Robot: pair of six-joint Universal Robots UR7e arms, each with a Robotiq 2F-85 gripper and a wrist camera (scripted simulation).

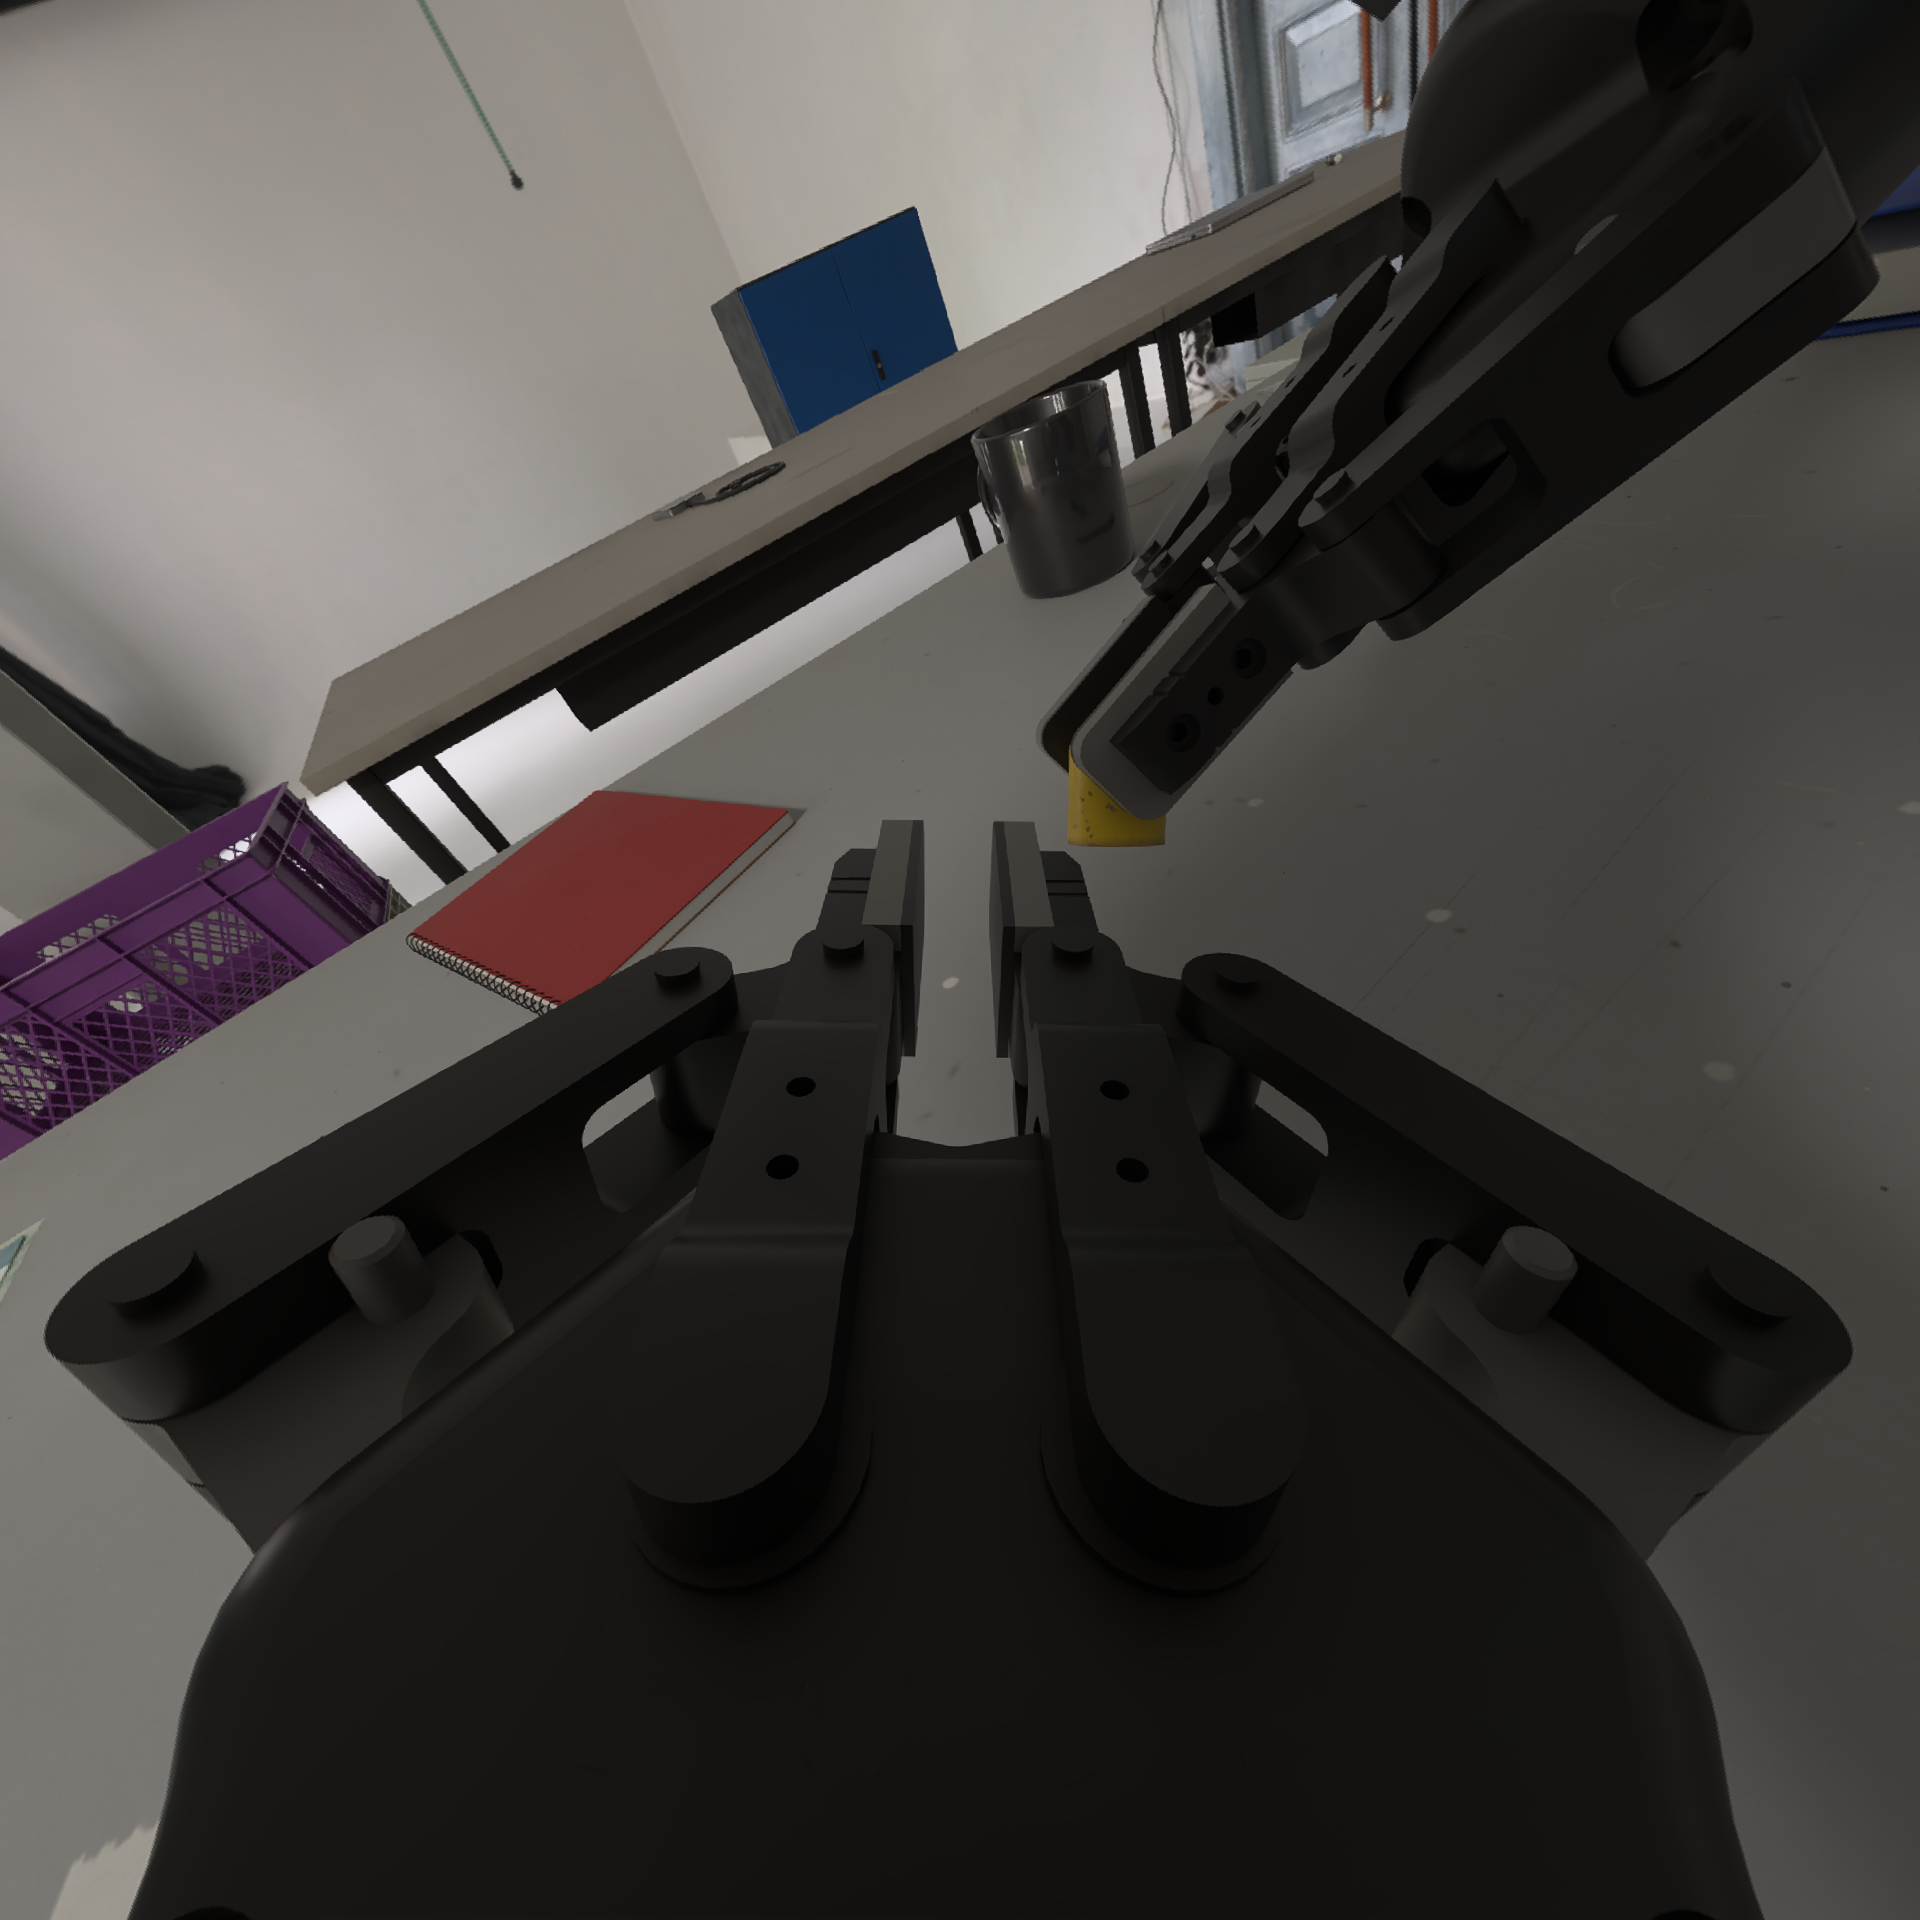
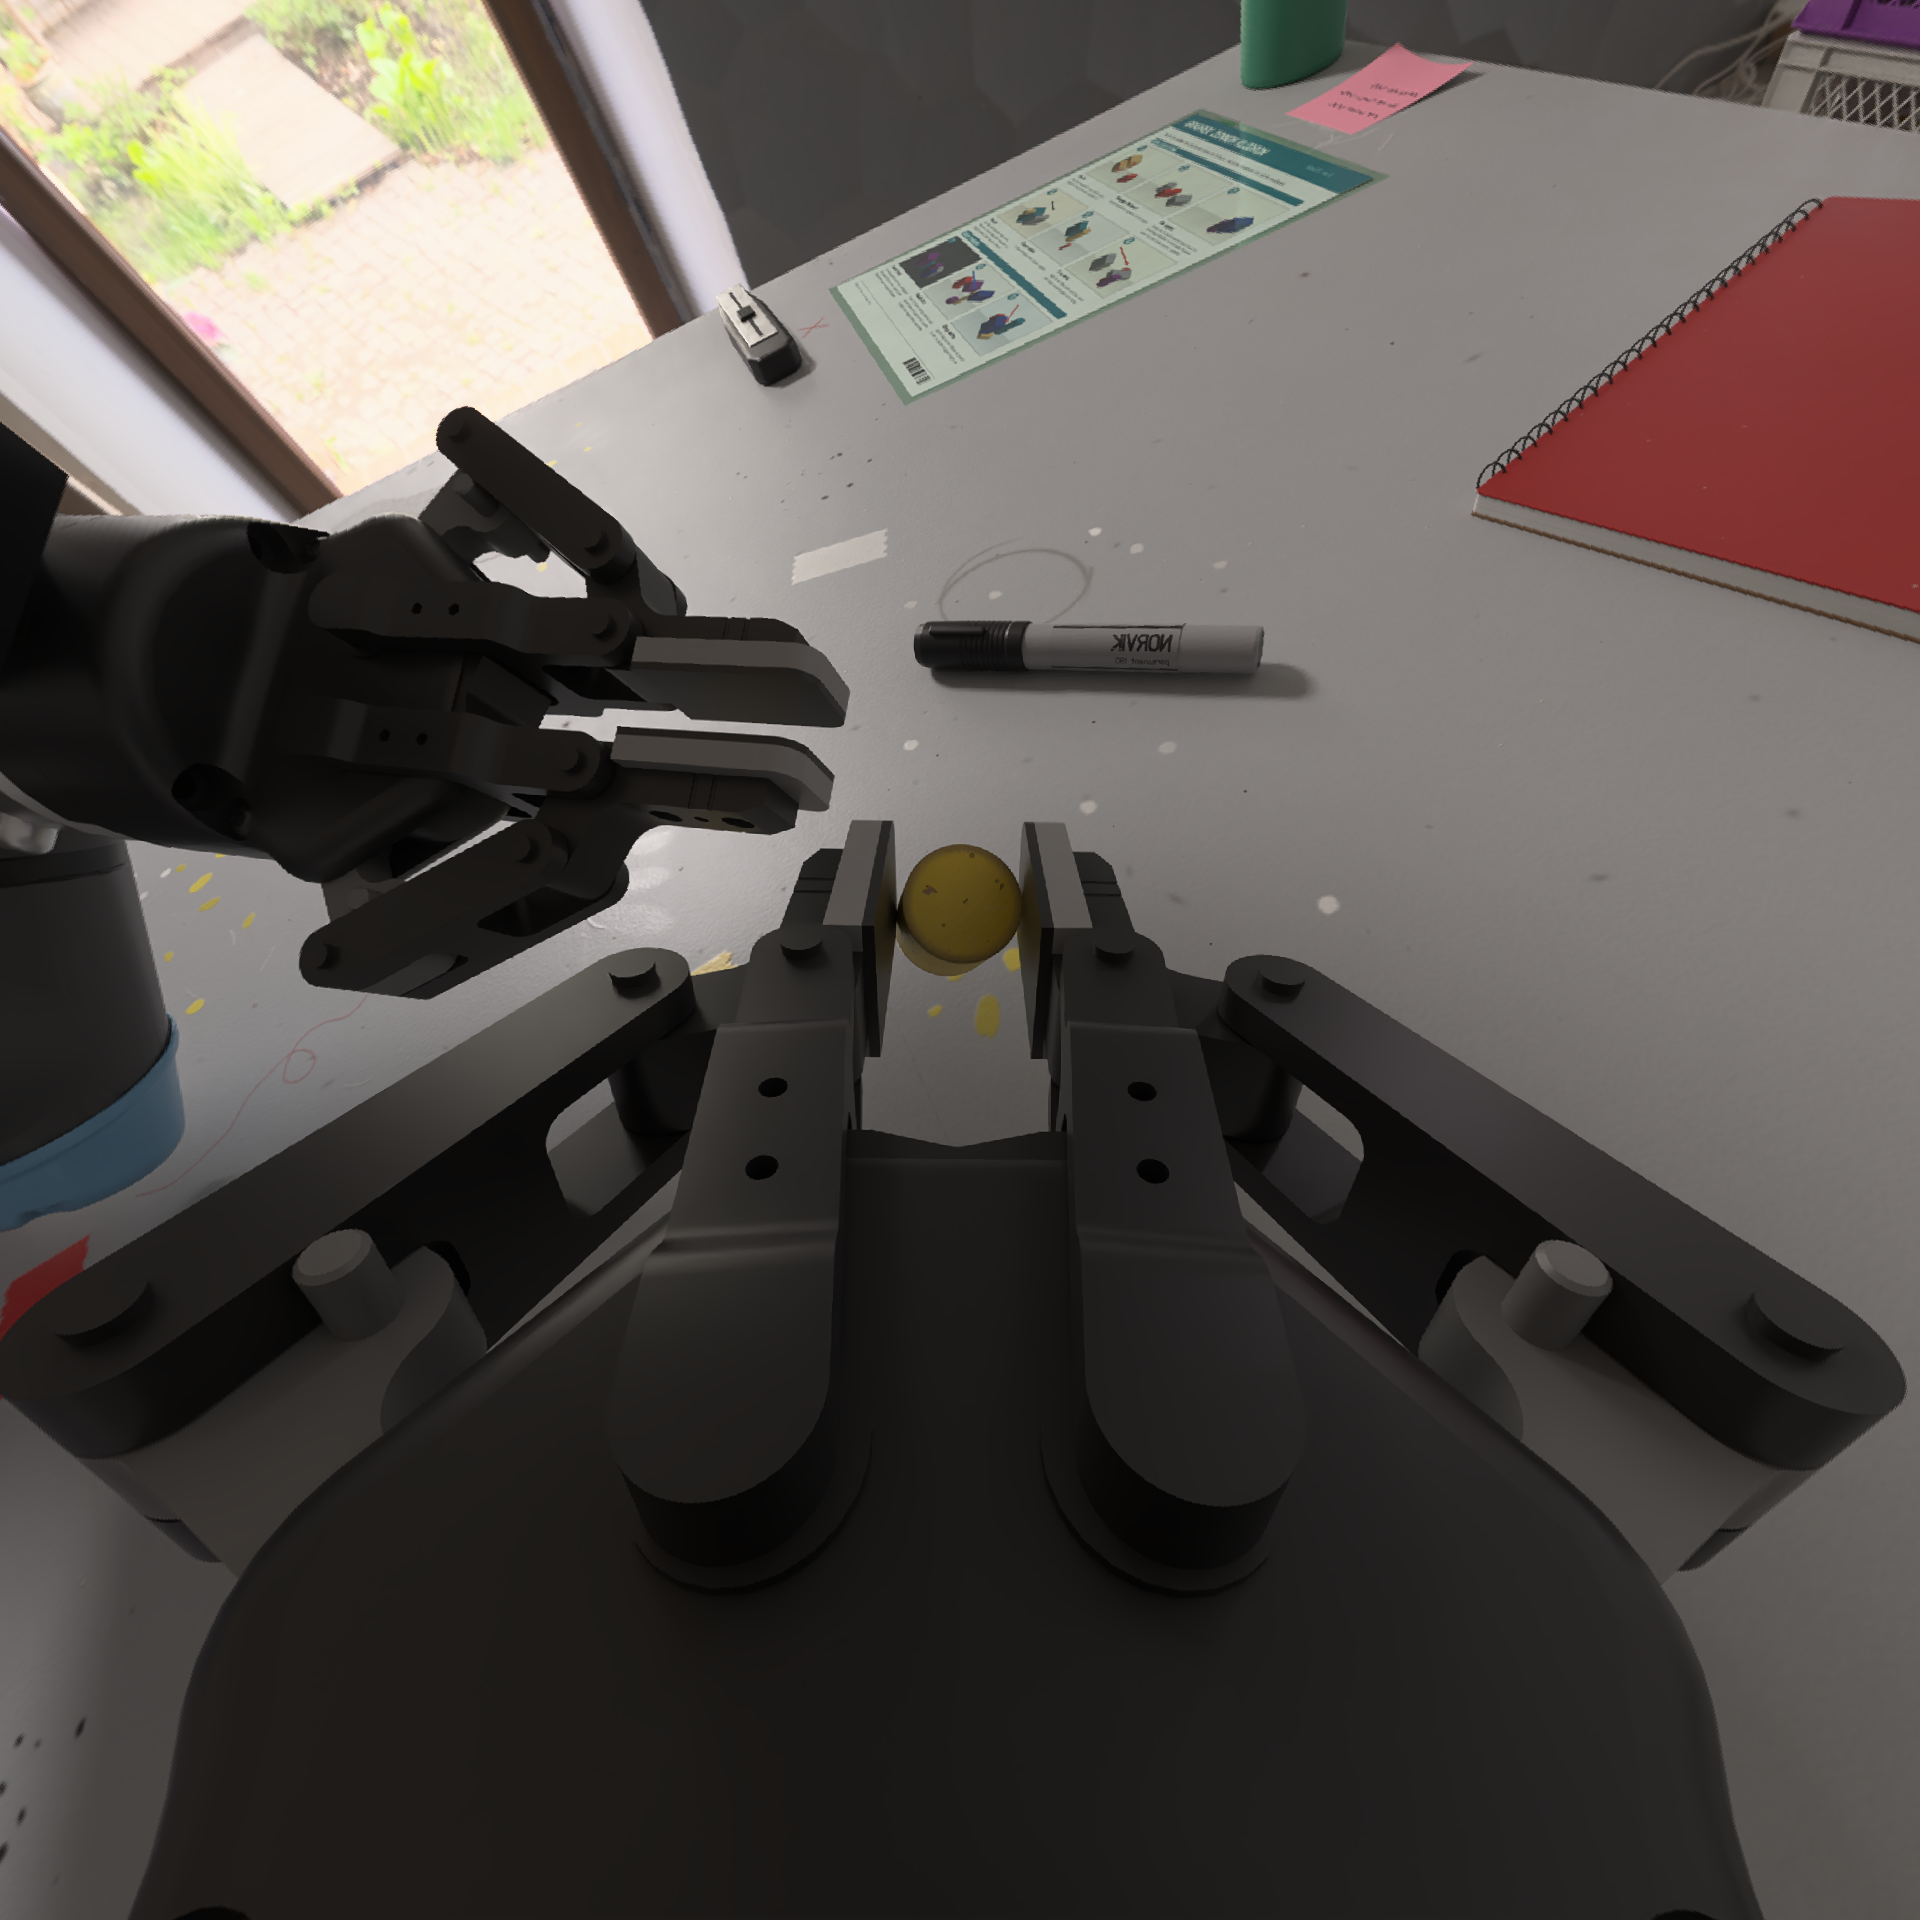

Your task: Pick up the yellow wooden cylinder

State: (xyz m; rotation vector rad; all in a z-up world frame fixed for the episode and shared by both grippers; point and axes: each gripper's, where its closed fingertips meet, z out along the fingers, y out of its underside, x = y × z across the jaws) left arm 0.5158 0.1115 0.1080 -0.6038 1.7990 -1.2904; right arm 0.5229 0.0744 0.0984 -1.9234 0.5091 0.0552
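The yellow wooden cylinder [image 2: 958, 902] stands upright between the pads of my right gripper [image 2: 958, 862], which is shut on it. In the left wrist view the cylinder's lower end [image 1: 1101, 816] shows under the right gripper [image 1: 1101, 769], at or just above the grey table; I cannot tell which. My left gripper [image 1: 957, 842] is empty, its jaws drawn together with only a narrow gap. It hovers just left of the cylinder and also shows in the right wrist view [image 2: 821, 738].
A red spiral notebook [image 2: 1745, 416] lies right of the cylinder. A black-capped marker [image 2: 1091, 649] lies just beyond it. A printed sheet [image 2: 1101, 244], a pink note [image 2: 1377, 88] and a green container [image 2: 1288, 42] are farther back. A dark mug [image 1: 1055, 499] stands behind the right gripper. A purple crate [image 1: 156, 966] sits off the table.
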